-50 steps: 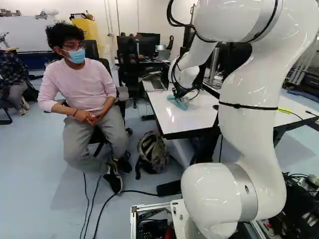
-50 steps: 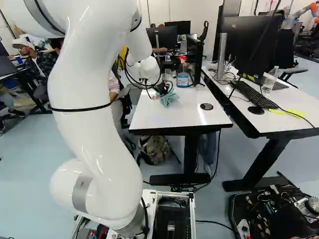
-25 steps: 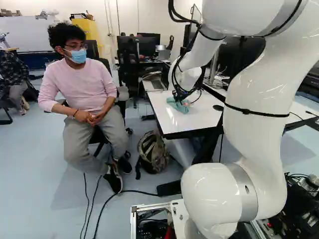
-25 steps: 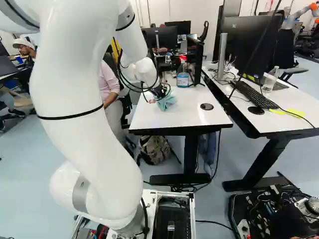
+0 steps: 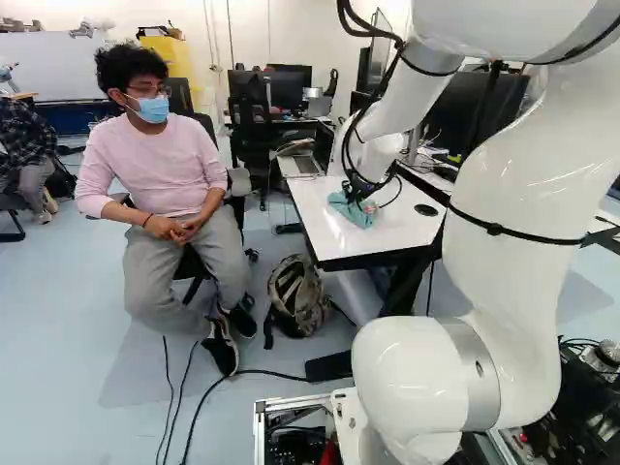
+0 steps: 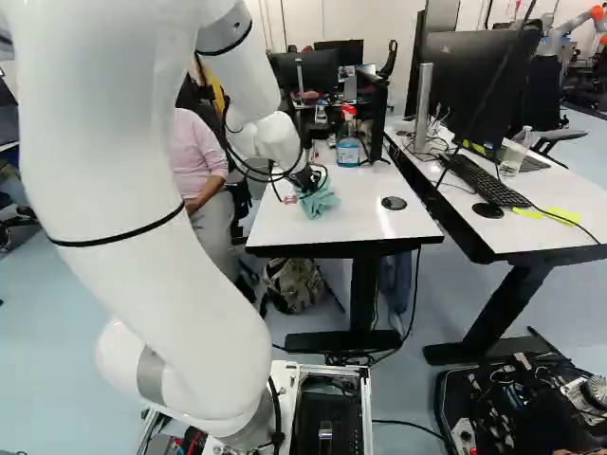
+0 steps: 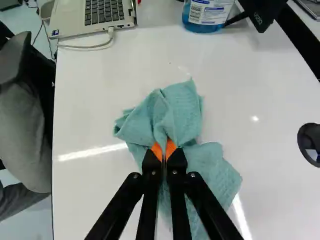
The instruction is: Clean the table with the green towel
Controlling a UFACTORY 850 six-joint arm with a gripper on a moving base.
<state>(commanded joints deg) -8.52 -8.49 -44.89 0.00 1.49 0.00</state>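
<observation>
My gripper (image 6: 308, 187) is low over the white table (image 6: 379, 223) in the right base view, at the bunched green towel (image 6: 321, 199). In the left base view the towel (image 5: 351, 210) lies on the same tabletop below the wrist. The wrist view shows the gripper (image 7: 164, 149) with its orange pads pinched together on a fold of the towel (image 7: 180, 112). Cloth spreads on the table ahead of the fingers and under them; the black fingers hide part of it.
Ahead of the towel are a laptop (image 7: 107, 12) and a blue-liquid spray bottle (image 7: 207, 14). A round black disc (image 7: 311, 142) lies to one side. A person (image 5: 160, 184) sits beside the table, with a backpack (image 5: 297, 295) on the floor.
The gripper has moved a little nearer to the base over the tabletop, dragging the towel with it. The arm's upper links have swung outward; the base has stayed put.
</observation>
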